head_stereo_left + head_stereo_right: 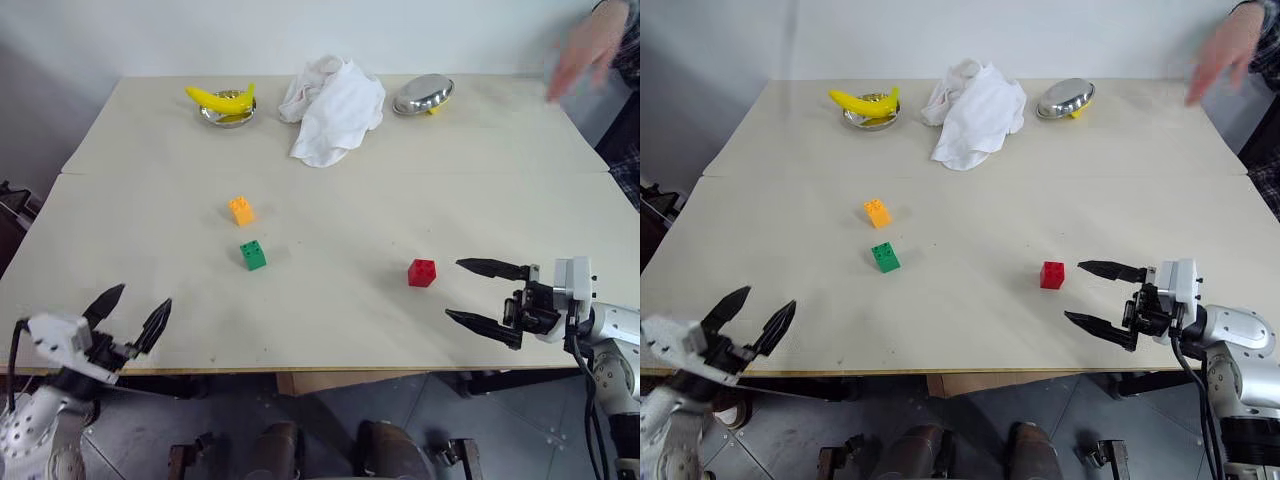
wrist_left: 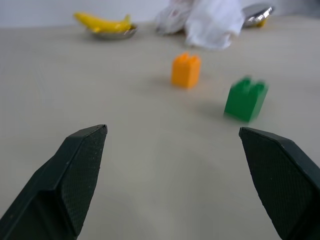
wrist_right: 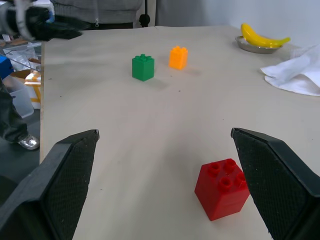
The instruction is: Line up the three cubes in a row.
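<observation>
Cubes, three, studded glossy plastic, on matte beige table: red cube nearest, just beyond right gripper, jaws spread, empty; green cube and orange cube mid-table, close together. Left gripper open, textured black fingers. Far edge: banana in steel dish, crumpled white cloth.
</observation>
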